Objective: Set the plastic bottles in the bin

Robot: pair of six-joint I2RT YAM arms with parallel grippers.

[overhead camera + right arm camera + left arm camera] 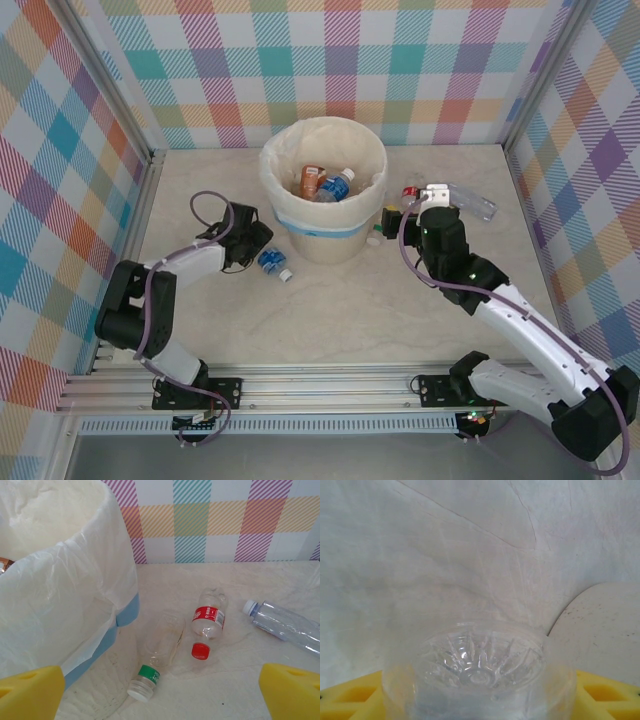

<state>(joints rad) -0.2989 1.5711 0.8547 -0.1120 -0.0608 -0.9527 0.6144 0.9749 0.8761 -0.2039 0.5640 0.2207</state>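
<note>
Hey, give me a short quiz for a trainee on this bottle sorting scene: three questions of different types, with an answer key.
1. True or false: the right gripper stands open, gripping nothing.
2. Multiple choice: in the right wrist view, which bottle lies closest to the bin? A the green-labelled bottle; B the red-capped bottle; C the white-capped clear bottle.
3. Short answer: in the left wrist view, what sits between the pads of the left gripper?
Key: 1 true. 2 A. 3 the ribbed base of a clear plastic bottle.
</note>
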